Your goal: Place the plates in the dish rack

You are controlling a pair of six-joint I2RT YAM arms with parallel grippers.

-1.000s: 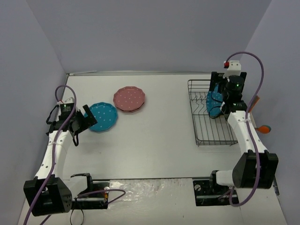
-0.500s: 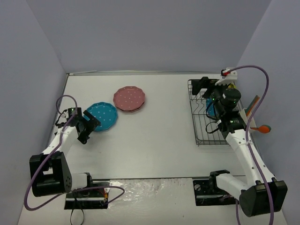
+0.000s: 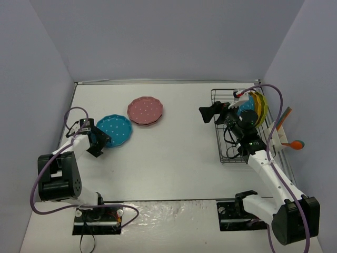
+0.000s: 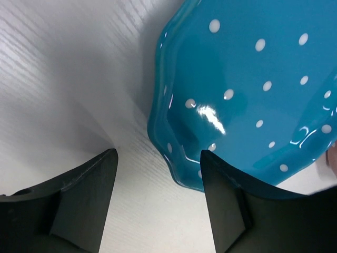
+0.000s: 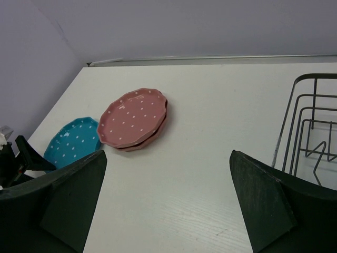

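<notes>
Left gripper [image 4: 158, 171] sits open at the rim of the blue plate [image 4: 253, 95]; right gripper [image 5: 167, 174] hangs open, empty, beside the rack [image 3: 234, 152] holding perhaps three plates [image 3: 255, 107].

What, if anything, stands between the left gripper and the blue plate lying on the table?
Nothing visible does. The left gripper is open right at the blue plate's rim, with only the table surface showing around its fingers.

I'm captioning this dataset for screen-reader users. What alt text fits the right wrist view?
The open right gripper frames a white table holding two stacked pink plates and, farther left, a blue plate, all polka-dotted. A black wire dish rack shows at right.
</notes>
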